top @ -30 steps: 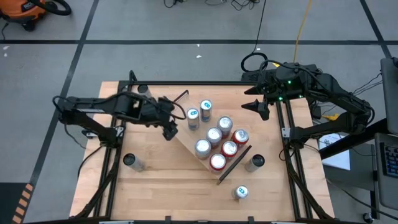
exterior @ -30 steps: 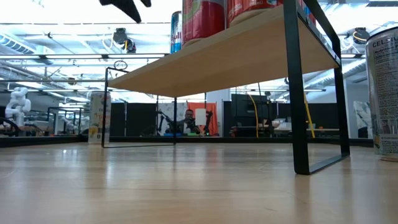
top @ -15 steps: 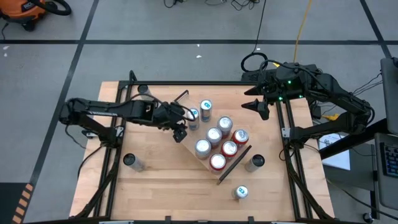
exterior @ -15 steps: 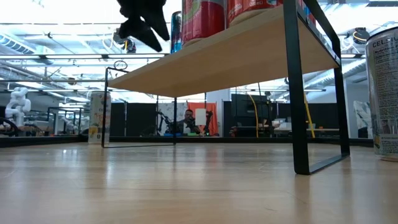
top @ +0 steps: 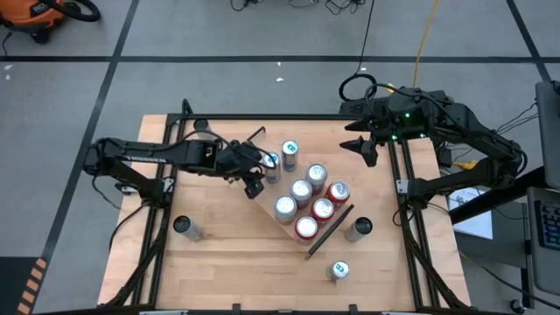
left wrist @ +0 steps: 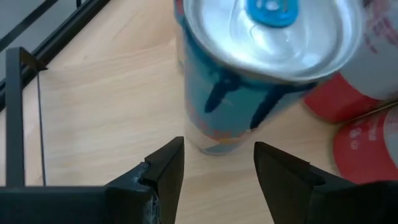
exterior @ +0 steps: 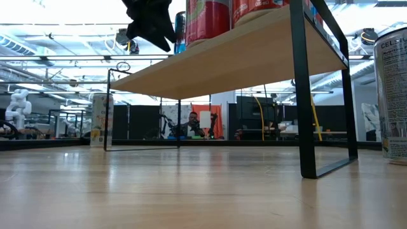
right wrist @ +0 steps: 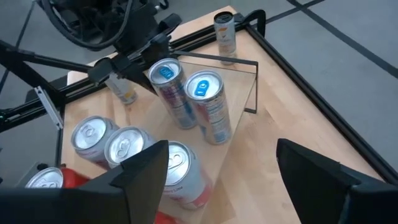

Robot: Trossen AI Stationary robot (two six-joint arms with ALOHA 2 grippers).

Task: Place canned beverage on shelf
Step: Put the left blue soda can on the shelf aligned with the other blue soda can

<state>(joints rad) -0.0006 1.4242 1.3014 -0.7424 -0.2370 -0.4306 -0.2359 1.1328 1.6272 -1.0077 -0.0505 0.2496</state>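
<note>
The shelf [top: 262, 199], a light-wood board with black end rails, stands slantwise mid-table and carries several cans. A blue-tabbed can [top: 271, 164] stands upright on its base at the shelf's far-left corner, with a second one [top: 290, 150] beside it. My left gripper [top: 256, 182] is open just left of that can. In the left wrist view the can [left wrist: 261, 68] stands right in front of my open fingertips [left wrist: 219, 147], apart from both fingers. My right gripper [top: 363, 150] hovers open above the table's far right.
Loose cans stand on the table at the near left [top: 185, 227], right of the shelf [top: 359, 227], near right [top: 338, 269] and far-left corner [right wrist: 224, 31]. Red cans [top: 322, 208] and silver cans [top: 301, 189] crowd the shelf. In the low view the shelf's black legs [exterior: 306, 108] rise near a can [exterior: 391, 95].
My left gripper has gone toward the table's right edge and down, up to the blue-tabbed can at the shelf's far-left corner, and then nearly stopped. The cans and my right gripper have stayed where they were.
</note>
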